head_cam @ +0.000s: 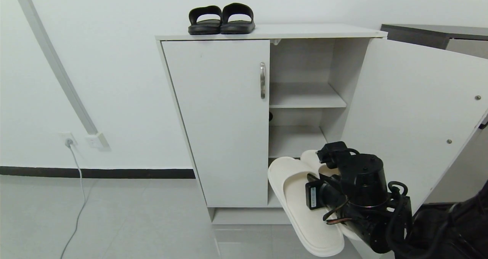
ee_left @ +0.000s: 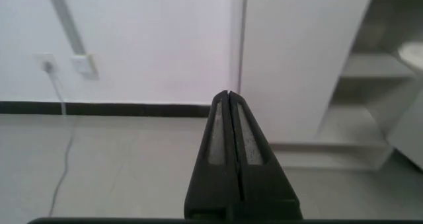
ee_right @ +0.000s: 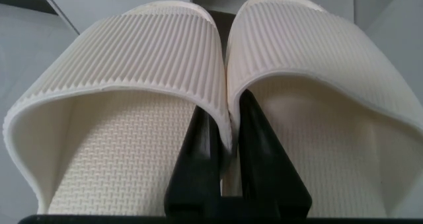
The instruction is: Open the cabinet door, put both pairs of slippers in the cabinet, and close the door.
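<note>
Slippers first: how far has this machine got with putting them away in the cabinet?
Done: the cabinet's right door stands open. In hand: the right pincer grips the white slippers in front of the open side, not yet on a shelf. Left to do: shelving them, fetching the black slippers from the cabinet top, then closing the door. The left pincer is shut and empty.

Left gripper [ee_left: 229,94] hangs above grey tiled floor [ee_left: 125,171], fingers [ee_left: 217,135] pressed flat together, nothing between them. Beyond: white cabinet [ee_left: 330,152], left door [ee_left: 297,52] closed, right side open on two shelves [ee_left: 370,69]. Left of cabinet: white wall [ee_left: 152,39], black baseboard [ee_left: 112,108], socket [ee_left: 46,64], grey cable [ee_left: 63,154] trailing to floor.
</note>
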`<state>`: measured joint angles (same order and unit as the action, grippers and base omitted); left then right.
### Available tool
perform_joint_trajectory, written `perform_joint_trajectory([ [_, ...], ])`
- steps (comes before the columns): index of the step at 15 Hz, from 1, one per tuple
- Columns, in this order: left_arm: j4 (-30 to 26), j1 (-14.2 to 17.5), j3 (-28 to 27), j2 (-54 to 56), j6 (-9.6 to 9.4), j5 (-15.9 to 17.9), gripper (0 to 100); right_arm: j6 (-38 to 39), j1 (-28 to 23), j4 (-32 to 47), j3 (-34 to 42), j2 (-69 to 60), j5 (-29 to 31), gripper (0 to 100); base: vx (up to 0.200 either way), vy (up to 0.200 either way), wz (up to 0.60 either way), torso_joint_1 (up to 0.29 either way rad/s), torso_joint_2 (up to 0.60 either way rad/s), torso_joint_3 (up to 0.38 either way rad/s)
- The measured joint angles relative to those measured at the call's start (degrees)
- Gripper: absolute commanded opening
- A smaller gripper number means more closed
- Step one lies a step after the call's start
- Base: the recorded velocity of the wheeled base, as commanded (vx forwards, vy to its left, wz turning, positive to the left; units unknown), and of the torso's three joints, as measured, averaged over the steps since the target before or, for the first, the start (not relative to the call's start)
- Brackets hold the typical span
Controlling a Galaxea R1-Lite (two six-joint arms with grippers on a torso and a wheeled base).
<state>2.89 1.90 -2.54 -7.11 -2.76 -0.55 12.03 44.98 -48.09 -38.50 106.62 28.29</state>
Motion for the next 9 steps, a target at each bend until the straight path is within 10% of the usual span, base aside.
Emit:
perform_joint_trajectory([
  [2, -2.82, -1.33, 1.8, 4.06, -1.1, 4.95, 0, 0.01, 0.0, -0.84, 0.05, 0.3, 0.02, 0, 0.0, 0.0, 0.0, 0.0, 0.0, 0.0],
  [9, -3.02, -2.0, 2.43, 7.13, -0.46, 5.52, 0, -0.57, 0.52, -2.43, -1.46, 1.71, 2.72, 0, 0.0, 0.0, 0.0, 0.0, 0.0, 0.0],
])
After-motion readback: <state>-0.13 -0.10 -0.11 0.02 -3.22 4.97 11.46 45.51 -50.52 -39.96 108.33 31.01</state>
